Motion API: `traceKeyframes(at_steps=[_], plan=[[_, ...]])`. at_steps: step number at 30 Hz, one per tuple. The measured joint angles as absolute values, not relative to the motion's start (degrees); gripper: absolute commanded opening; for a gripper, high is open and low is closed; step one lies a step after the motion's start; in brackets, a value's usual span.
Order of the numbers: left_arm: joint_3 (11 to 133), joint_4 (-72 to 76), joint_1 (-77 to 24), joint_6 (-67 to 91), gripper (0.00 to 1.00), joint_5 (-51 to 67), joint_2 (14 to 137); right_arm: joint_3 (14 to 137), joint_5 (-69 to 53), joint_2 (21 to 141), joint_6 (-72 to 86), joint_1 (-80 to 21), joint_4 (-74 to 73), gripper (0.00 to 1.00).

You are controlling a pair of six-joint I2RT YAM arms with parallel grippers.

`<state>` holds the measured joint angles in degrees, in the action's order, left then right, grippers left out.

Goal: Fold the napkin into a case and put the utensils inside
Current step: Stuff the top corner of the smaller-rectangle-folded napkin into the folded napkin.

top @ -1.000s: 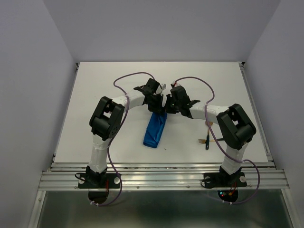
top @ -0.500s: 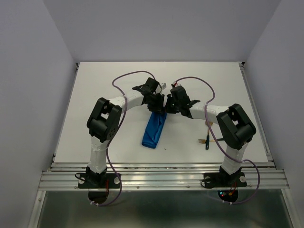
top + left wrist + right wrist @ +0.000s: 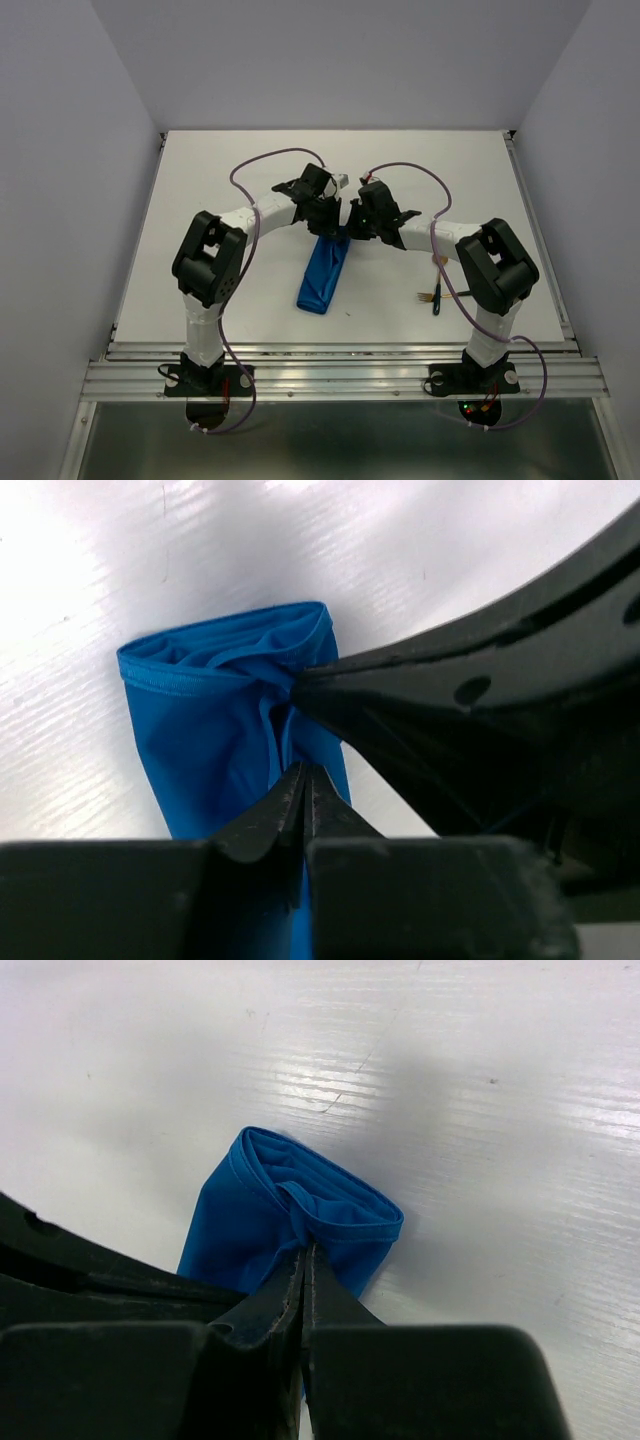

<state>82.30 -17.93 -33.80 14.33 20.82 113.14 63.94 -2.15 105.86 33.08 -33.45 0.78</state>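
Nearest to you, beside the right arm, the small utensils (image 3: pixel 436 297) with gold-coloured heads and thin dark handles lie on the white tabletop (image 3: pixel 220 200). They are well apart from the cloth, and nothing of them is inside it yet.

A little further in, at the middle, lies the bright royal-blue soft cloth napkin (image 3: pixel 323 277). It is already folded to a narrow long pouch that runs away from you, slightly tilted. So I judge the folding part as nearly done and the placing part as not begun.

At the far end of the napkin both arms meet. The left hand (image 3: pixel 303 776) is pressed together on a pinch of the blue cloth near the open mouth. The right hand (image 3: pixel 304 1256) is also clamped on the hem of this mouth, just beside the other. In the wrist views the mouth shows several layers, a bit bunched.

What is left for you is to release the mouth in a tidy shape, fetch the utensils and slide them inside.
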Motion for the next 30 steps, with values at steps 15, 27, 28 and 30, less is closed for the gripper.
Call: traceKeyframes(at_steps=[15, 27, 28, 30], plan=[[77.25, -15.99, -29.52, 14.55, 0.0, 19.86, 110.06, 63.96, -2.59, 105.86, 33.08, -33.45, 0.51, 0.01], [77.23, -15.2, -30.41, 14.57, 0.0, 21.28, 112.88, 63.96, -2.61, 105.86, 33.08, -33.45, 0.49, 0.01], [77.23, -15.14, -30.74, 14.57, 0.0, 21.58, 113.12, 63.96, -2.61, 105.86, 33.08, -33.45, 0.49, 0.01], [77.23, -14.94, -31.2, 14.55, 0.0, 22.02, 113.56, 63.99, -2.63, 105.86, 33.08, -33.45, 0.47, 0.01]])
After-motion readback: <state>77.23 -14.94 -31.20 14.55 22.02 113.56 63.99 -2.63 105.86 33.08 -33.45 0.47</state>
